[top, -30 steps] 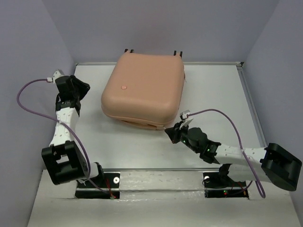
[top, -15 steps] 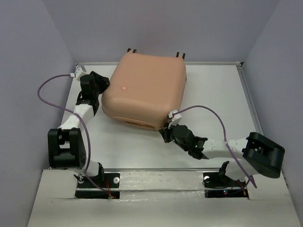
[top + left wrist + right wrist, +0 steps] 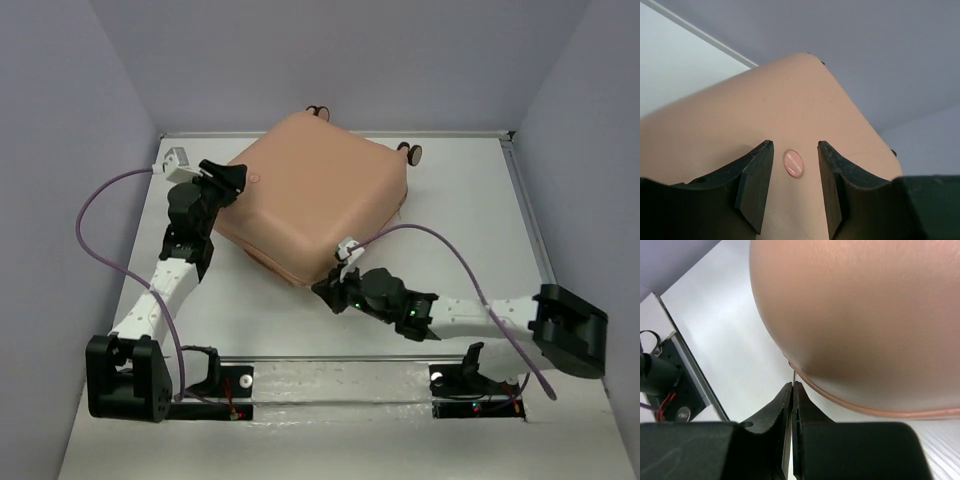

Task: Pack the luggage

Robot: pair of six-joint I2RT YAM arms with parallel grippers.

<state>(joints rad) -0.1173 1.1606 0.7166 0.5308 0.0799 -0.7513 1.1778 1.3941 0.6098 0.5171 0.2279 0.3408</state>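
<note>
Peach luggage [image 3: 315, 205], left hand [image 3: 233, 179] apart at its left corner, right hand [image 3: 323, 292] together (arm low).

White bench [image 3: 450, 200]. Closed peach-pink luggage [image 3: 315, 205] lies flat toward 11 o'clock, askew, caster wheels [image 3: 410, 152] toward 12.

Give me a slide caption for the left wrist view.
Open left gripper framing the round pink badge on the peach luggage shell.

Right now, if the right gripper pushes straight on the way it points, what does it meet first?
Probably the large peach-pink hard-shell suitcase: the shut right gripper points at its rounded lower edge, near the seam. Gap unclear.
</note>
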